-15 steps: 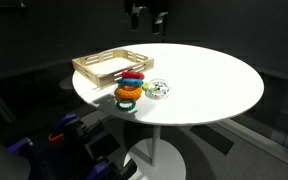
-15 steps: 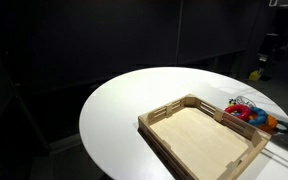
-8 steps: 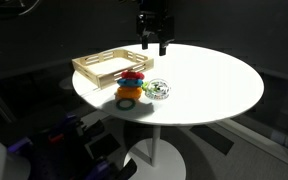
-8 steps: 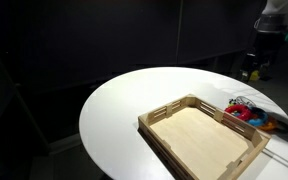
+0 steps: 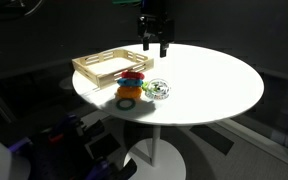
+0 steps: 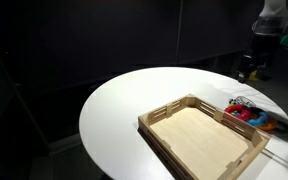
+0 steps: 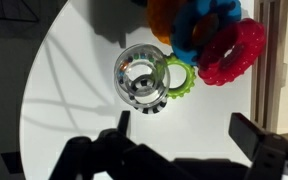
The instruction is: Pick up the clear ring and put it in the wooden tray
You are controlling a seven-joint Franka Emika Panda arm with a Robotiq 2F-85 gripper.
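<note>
The clear ring [image 7: 142, 76] lies flat on the white table, touching a small green ring [image 7: 180, 76]; dark dots line its lower edge. In an exterior view the clear ring [image 5: 157, 90] sits just right of the pile of coloured rings [image 5: 131, 86]. The wooden tray [image 5: 92, 66] is empty at the right edge of the wrist view; it also shows in an exterior view [image 6: 164, 118]. My gripper [image 7: 189, 132] is open and empty, hovering well above the table [image 5: 155, 44], with the clear ring ahead of its left finger. It appears at the right edge of an exterior view [image 6: 252, 70].
Red [image 7: 232, 52], blue [image 7: 210, 24] and orange [image 7: 162, 16] rings are piled beside the clear ring, next to the tray rim [image 7: 280, 60]. The round white table [image 5: 214, 85] has its edge close on the left in the wrist view. The surroundings are dark.
The gripper came down from the top of the picture toward the table over the last second; it is still moving down. The rings and tray are unmoved.
</note>
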